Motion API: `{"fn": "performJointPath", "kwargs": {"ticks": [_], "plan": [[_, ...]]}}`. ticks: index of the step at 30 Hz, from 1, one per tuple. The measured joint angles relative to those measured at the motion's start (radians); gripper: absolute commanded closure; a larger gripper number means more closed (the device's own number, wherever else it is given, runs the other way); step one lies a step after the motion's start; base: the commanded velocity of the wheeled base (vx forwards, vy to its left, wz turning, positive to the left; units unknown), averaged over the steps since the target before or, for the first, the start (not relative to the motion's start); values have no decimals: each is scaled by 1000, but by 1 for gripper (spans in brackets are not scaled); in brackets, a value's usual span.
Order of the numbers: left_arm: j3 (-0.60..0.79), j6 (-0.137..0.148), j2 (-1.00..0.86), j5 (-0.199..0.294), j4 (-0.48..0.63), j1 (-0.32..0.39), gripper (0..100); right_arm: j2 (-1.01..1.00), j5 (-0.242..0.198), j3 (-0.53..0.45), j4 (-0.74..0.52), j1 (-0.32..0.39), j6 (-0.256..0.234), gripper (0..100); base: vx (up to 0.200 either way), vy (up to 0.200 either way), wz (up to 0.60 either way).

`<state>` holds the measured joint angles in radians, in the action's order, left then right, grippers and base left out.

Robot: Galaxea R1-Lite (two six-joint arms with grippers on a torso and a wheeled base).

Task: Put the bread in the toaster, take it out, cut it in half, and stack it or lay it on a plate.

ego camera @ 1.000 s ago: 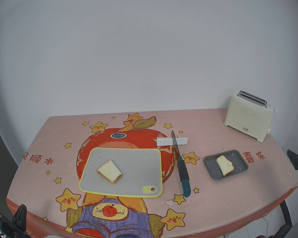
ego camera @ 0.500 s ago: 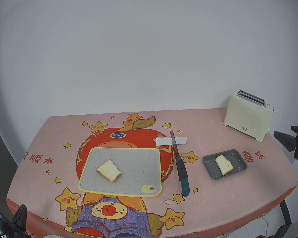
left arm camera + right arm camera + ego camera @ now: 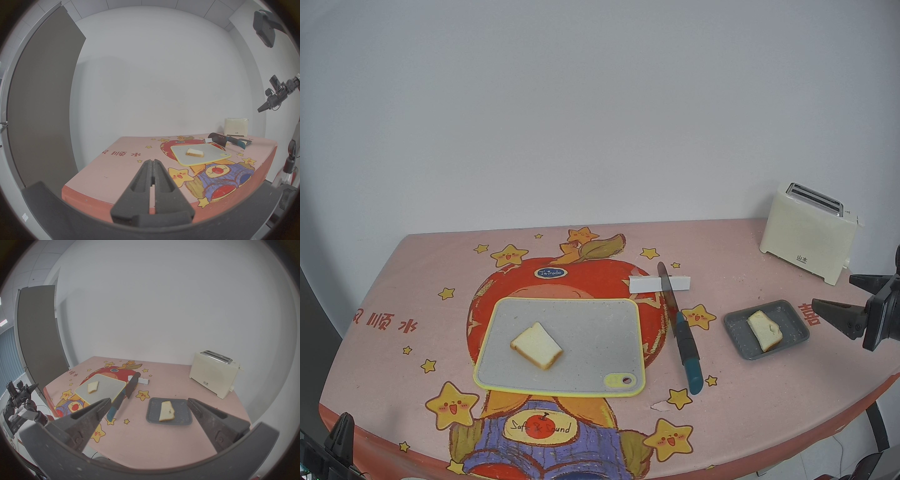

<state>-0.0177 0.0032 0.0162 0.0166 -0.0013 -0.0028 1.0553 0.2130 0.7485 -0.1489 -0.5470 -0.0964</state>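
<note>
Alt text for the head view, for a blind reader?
A pink table holds a bread piece on a cutting board, a knife beside it, a second piece on a grey plate, and a toaster; the open right gripper hovers at the right.

This looks like a test room dressed up as a kitchen corner, not a lived-in home. The walls (image 3: 600, 112) are bare white, a plain grey partition panel (image 3: 40, 93) stands off to the side, and ceiling tiles (image 3: 125, 3) show overhead. There is 1 surface (image 3: 769, 400), covered with a pink cartoon cloth of an apple and stars. It carries the kitchen gear: a cream toaster (image 3: 809, 240), a grey cutting board (image 3: 594, 337), a knife (image 3: 681, 331) and a small grey plate (image 3: 794, 322).
</note>
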Motion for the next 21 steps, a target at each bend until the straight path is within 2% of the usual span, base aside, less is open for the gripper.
{"fn": "performJointPath", "kwargs": {"ticks": [6, 13, 18, 21], "plan": [[0, 0, 0, -1, 0, -1, 100, 6, 0, 0, 0, -26, -30, 0, 0, 33, 0], [0, 0, 0, -1, 0, 0, 100, 21, 0, 0, 0, -53, -38, 0, 0, 200, 0], [0, -1, 0, -1, 0, 0, 100, 35, 0, 0, 0, -64, -44, 0, 0, 0, 0], [0, -1, 0, -1, -1, 0, 100, 39, 0, 0, -1, -68, -45, 0, 0, 200, 0]]}}
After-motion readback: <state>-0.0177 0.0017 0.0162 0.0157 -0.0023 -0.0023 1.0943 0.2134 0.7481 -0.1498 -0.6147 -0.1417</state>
